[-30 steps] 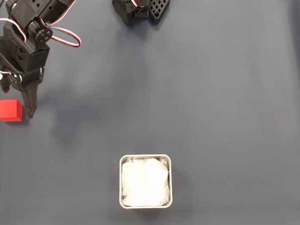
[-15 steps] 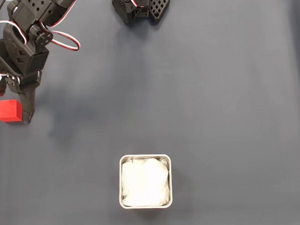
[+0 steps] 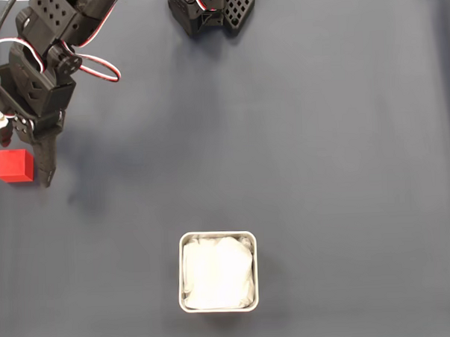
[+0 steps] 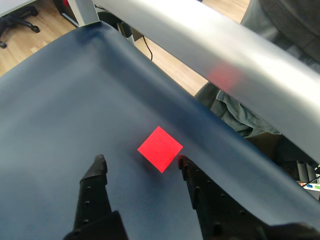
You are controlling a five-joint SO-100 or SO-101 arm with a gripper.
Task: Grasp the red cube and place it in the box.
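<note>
One spread pair of jaws beside red cube, contact perhaps unclear.

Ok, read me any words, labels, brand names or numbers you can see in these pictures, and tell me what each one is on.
No readable text anywhere.
The red cube has plain faces.
The box shows no label on its rim or white lining.
The gripper and the dark table cover carry no markings.

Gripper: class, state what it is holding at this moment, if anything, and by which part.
Nothing is held. The gripper is open, and the red cube rests on the table just ahead of its fingertips, beside one finger.
</note>
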